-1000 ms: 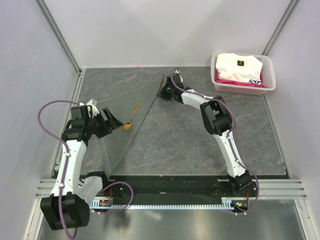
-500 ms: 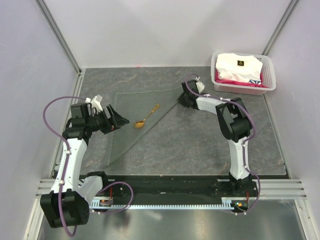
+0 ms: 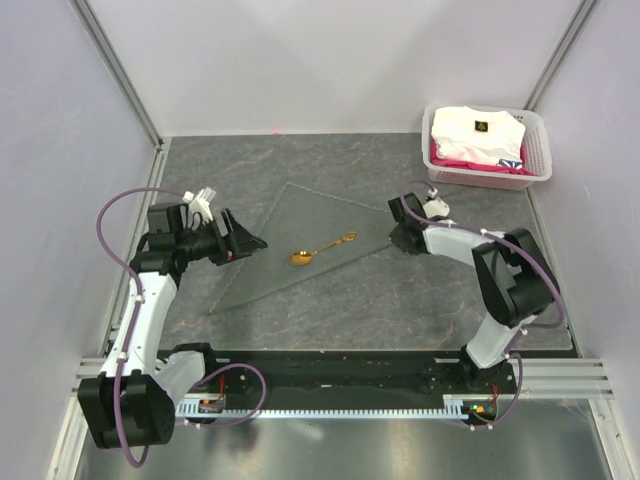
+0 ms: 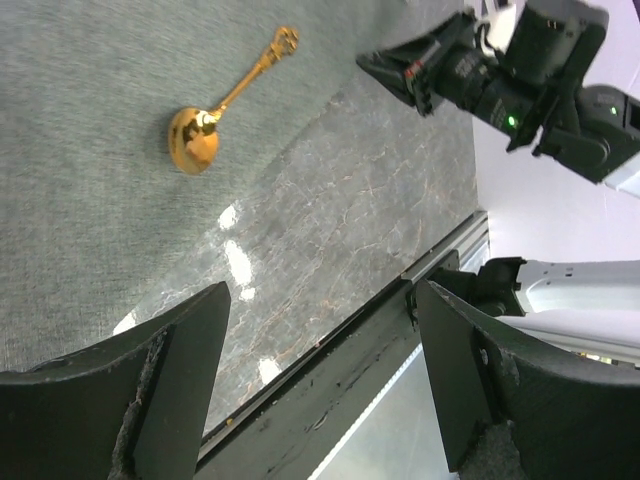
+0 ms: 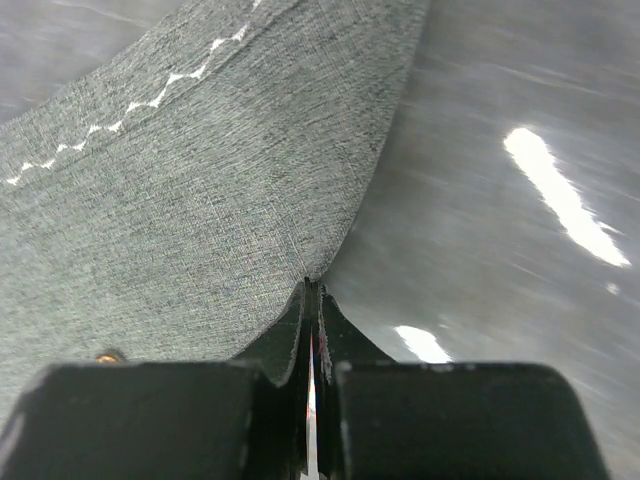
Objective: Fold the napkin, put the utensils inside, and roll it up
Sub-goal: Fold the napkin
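The right gripper (image 3: 398,238), pinched shut on the napkin's (image 3: 268,258) right corner, has dragged the cloth rightward and nearer. The spoon (image 3: 322,250) rode along on it. The left gripper (image 3: 255,247) gapes wide, empty, held high by the cloth's left edge.

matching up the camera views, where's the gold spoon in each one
top external: spoon mid-table, lying on the napkin.
left wrist: spoon upper left, on the napkin.
right wrist: spoon not made out; napkin fills the left.
shared landmark: the napkin, its corner pinched in the right claw.
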Controlling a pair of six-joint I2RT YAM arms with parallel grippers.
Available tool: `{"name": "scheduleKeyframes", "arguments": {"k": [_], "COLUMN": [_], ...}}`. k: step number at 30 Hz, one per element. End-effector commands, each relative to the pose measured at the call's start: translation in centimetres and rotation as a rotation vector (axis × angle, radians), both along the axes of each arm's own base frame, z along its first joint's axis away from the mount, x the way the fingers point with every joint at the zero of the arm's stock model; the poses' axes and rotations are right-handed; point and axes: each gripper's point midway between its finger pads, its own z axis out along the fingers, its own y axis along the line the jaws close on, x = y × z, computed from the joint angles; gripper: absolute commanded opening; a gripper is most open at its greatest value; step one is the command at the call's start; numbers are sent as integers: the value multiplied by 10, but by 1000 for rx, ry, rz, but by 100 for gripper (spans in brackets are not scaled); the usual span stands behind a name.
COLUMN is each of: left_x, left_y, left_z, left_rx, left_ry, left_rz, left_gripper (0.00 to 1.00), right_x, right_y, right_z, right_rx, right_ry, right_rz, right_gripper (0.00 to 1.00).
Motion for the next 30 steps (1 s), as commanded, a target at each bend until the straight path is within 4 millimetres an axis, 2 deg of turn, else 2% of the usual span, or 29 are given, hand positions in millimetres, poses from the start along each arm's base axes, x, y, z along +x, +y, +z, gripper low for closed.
{"name": "scheduleKeyframes", "arguments": {"k": [1,4,7,8,10,11,14,16,20,22,23,24,25,30], "left_x": [4,7,9,11,12,13,14,13,12,10,9,7,6,-2], "left_y": [-4,-2,-1,-1,-1,-1,-3,-5,-7,-6,-7,-6,-6,-5], "left_z": [4,-2,-5,-8,-10,-13,-14,-14,-12,-11,-11,-10,-13,-21], "left_rx": [-4,16,18,20,26,28,34,37,46,49,50,50,54,53], "left_ry": [-47,-35,-19,-7,2,11,11,9,4,-2,1,-4,1,20], "left_rz": [-38,-24,-20,-17,-11,-10,-20,-30,-28,-23,-21,-17,-10,5], "left_gripper": [83,83,83,83,83,83,83,83,83,83,83,83,83,83], "right_x": [-43,-57,-61,-61,-62,-64,-68,-70,-67,-62,-59,-56,-50,-29], "right_y": [-35,-42,-45,-45,-48,-52,-69,-81,-105,-110,-121,-121,-136,-147], "right_z": [-5,6,28,42,58,74,95,96,80,75,74,74,72,64], "right_rx": [-80,-79,-77,-71,-90,-94,-89,-90,-27,-17,-16,-5,-11,25], "right_ry": [71,54,15,-15,-42,-71,-114,-106,-51,-38,-39,-42,-54,-61], "right_rz": [-77,-78,-54,-43,-11,-14,-4,18,63,101,80,95,75,117], "right_gripper": [0,0,3,11,24,38,55,59,69,73,74,74,74,66]}}
